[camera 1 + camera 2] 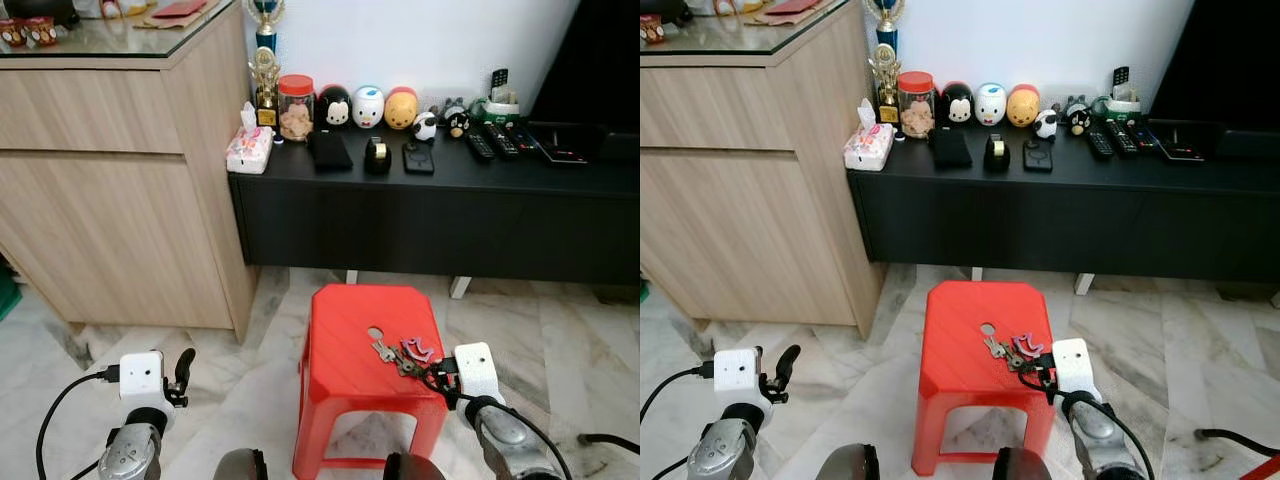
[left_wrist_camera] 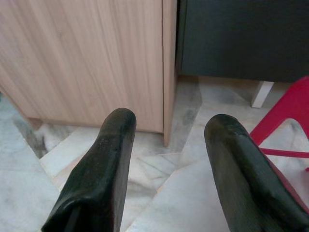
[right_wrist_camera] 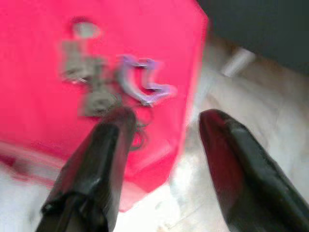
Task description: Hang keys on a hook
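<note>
Right gripper (image 3: 159, 121), fingers spread and holding nothing, poised low at the right front edge of the red stool (image 1: 340, 400); one finger (image 3: 104, 159) lies over the seat, the other (image 3: 236, 164) out past the rim above the marble floor (image 1: 580, 350). The keys (image 1: 390, 352), a small metal bunch joined to a pale purple tag (image 3: 142, 79), lie flat on the seat just ahead of the fingertips, beside the round hole in the seat. The wrist view is blurred, so it cannot be told whether the near finger touches the bunch.

Step in hand, as judged: the pick-up. A sound grasp calls for both fingers to be brought inward over the seat so that they straddle the bunch, then lowered until the tips meet the plastic, closing on the ring or tag rather than on a single loose key. A finger left off the rim would close on nothing or push the keys away.

Left gripper (image 2: 166, 164), also spread and empty, held low at the robot's left, facing the wooden cabinet (image 1: 110, 200).

Beyond the stool: a low black console (image 1: 430, 215) bearing a jar, round figurines, a tape dispenser, a tissue pack and remote controls. No hook can be made out; the stool and console stand between robot and wall.
</note>
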Available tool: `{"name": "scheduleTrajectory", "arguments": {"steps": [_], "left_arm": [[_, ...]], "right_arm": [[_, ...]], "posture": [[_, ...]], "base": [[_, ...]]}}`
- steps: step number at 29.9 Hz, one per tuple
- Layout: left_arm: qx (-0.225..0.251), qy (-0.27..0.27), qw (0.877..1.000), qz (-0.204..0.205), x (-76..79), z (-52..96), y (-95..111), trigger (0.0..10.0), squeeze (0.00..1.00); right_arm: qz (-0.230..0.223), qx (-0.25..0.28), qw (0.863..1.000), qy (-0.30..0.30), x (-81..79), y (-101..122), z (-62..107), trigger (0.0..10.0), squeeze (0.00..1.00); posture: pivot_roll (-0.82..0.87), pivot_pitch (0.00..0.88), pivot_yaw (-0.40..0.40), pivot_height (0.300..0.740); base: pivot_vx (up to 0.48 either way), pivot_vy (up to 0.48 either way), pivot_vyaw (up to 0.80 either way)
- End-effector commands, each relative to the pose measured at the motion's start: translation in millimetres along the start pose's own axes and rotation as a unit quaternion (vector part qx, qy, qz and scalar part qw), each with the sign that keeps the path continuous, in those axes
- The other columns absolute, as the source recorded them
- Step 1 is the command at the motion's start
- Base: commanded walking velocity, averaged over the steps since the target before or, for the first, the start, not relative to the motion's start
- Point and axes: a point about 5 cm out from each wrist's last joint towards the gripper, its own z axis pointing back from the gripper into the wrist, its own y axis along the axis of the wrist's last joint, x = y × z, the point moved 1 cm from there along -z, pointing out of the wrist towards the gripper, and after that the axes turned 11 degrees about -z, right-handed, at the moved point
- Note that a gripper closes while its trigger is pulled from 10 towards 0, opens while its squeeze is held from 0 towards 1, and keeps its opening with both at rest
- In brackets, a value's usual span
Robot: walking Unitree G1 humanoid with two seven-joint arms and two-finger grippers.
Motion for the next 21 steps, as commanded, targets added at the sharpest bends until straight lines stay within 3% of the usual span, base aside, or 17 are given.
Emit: {"name": "scheduleTrajectory", "arguments": {"steps": [1,4,5,6,8,10,11,12,21], "left_arm": [[0.004,-0.015,1.000,-0.009,4.3,3.5,2,10.0,0.00],[0.005,-0.015,1.000,-0.010,2.6,9.7,1,10.0,0.00],[0.004,-0.014,1.000,-0.011,2.0,11.3,0,10.0,0.00],[0.003,-0.014,1.000,-0.012,1.1,14.1,-1,10.0,0.00],[0.002,-0.015,1.000,-0.013,0.9,15.4,-2,10.0,0.00],[0.001,-0.015,1.000,-0.014,0.7,18.1,-2,10.0,0.00],[0.001,-0.018,1.000,-0.014,1.4,19.0,-3,10.0,0.00],[0.000,-0.021,1.000,-0.016,2.7,19.8,-3,10.0,0.00],[0.002,-0.029,0.999,-0.021,0.4,33.5,2,10.0,0.00]], "right_arm": [[0.028,-0.004,0.999,0.020,-3.6,6,-2.8,10.0,0.00],[0.057,-0.014,0.998,0.033,-6.5,9,-4.9,10.0,0.00],[0.057,-0.012,0.998,0.035,-6.9,10,-5.3,10.0,0.44],[0.043,-0.009,0.998,0.036,-7.1,12,-5.9,10.0,1.00],[0.043,-0.010,0.998,0.037,-7.5,13,-6.3,10.0,1.00],[0.082,-0.021,0.996,0.036,-7.6,12,-6.7,10.0,1.00],[0.105,-0.029,0.993,0.035,-7.1,10,-6.7,10.0,0.38],[0.123,-0.040,0.991,0.029,-5.1,8,-6.7,10.0,0.00],[0.119,-0.043,0.992,0.014,-1.8,13,-8.4,10.0,0.00]], "posture": [[0.08,0.000,-0.046,0.611],[0.09,0.000,-0.053,0.611],[0.09,0.000,-0.053,0.611],[0.09,0.000,-0.053,0.611],[0.10,0.000,-0.053,0.611],[0.10,0.000,-0.050,0.611],[0.10,0.000,-0.048,0.611],[0.10,0.000,-0.046,0.611],[0.12,0.029,-0.039,0.611]], "base": [[0.000,0.000,0.00],[0.000,0.000,0.00],[0.000,0.000,0.00],[0.000,0.000,0.00],[0.000,0.000,0.00],[0.000,0.000,0.00],[0.000,0.000,0.00],[0.000,0.000,0.00],[0.000,0.000,0.00]]}}
